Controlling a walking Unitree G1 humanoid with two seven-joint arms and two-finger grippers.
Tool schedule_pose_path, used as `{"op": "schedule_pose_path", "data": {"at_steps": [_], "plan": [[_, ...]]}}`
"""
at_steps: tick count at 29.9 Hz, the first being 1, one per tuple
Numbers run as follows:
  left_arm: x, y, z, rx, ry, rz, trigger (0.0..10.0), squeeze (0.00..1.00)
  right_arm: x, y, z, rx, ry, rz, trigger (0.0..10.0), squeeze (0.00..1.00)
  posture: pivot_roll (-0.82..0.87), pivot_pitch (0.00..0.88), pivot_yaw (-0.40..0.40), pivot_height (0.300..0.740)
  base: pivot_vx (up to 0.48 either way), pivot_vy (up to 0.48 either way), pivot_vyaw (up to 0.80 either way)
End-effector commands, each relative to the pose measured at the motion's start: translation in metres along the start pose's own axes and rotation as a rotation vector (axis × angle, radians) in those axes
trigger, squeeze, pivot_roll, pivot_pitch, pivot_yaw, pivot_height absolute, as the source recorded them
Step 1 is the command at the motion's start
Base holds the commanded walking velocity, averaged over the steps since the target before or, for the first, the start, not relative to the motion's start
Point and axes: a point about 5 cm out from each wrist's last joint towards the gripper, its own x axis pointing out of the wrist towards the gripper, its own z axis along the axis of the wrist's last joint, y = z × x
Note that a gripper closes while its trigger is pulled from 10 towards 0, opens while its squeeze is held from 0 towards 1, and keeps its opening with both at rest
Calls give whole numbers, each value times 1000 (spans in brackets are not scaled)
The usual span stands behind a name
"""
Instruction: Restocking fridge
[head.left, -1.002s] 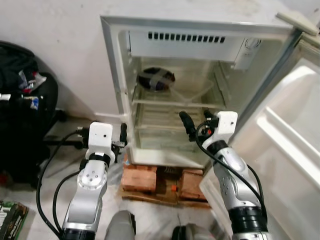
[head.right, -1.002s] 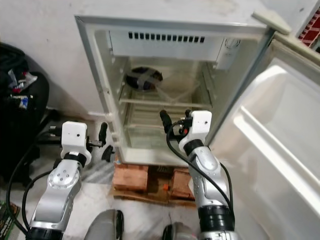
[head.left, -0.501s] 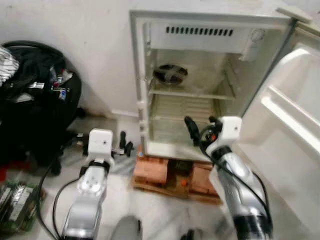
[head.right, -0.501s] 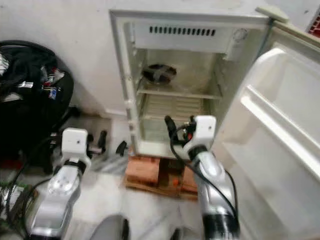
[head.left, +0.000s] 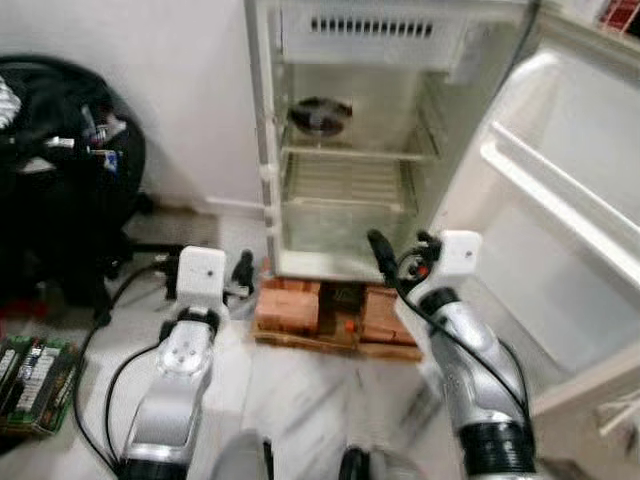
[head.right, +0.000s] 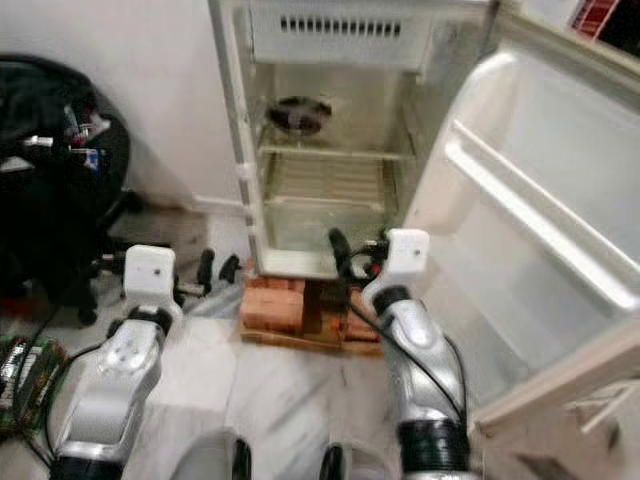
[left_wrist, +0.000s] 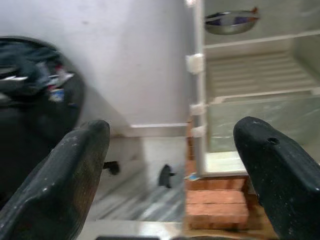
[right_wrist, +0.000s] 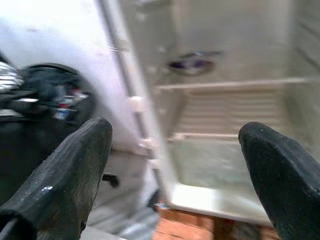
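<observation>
The view has drawn back from the open white fridge (head.left: 350, 150), which suggests fetching stock. Both the left tool (left_wrist: 170, 175) and right tool (right_wrist: 175, 170) are spread wide, empty. A metal bowl (head.left: 320, 115) sits on the far shelf; bricks (head.left: 290, 305) prop the fridge on the marble floor (head.left: 300, 400), with a black bag (head.left: 60, 180) to the left.

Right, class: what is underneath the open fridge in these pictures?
The fridge stands on red bricks laid over a low wooden pallet, with a dark gap between the brick stacks. What lies deeper under the cabinet is hidden in shadow.
</observation>
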Motion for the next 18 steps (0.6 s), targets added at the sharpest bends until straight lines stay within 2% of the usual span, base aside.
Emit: {"op": "schedule_pose_path", "data": {"at_steps": [1, 5, 18], "plan": [[0, -5, -4, 2, 15, -12, 10000, 0, -3, -8, -5, -8, 24, -28, 10000, 0, 123, 86, -8, 740, -292, 0, 0], [1, -5, -4, 28, 14, -20, 10000, 0, -3, -9, -6, -13, 25, -30, 10000, 0, 124, 83, -9, 740, -69, 0, 0], [0, -4, -7, 43, 15, -31, 10000, 0, -4, -13, -13, -43, 55, -63, 10000, 0, 126, 86, -9, 740, 0, -451, 0]]}}
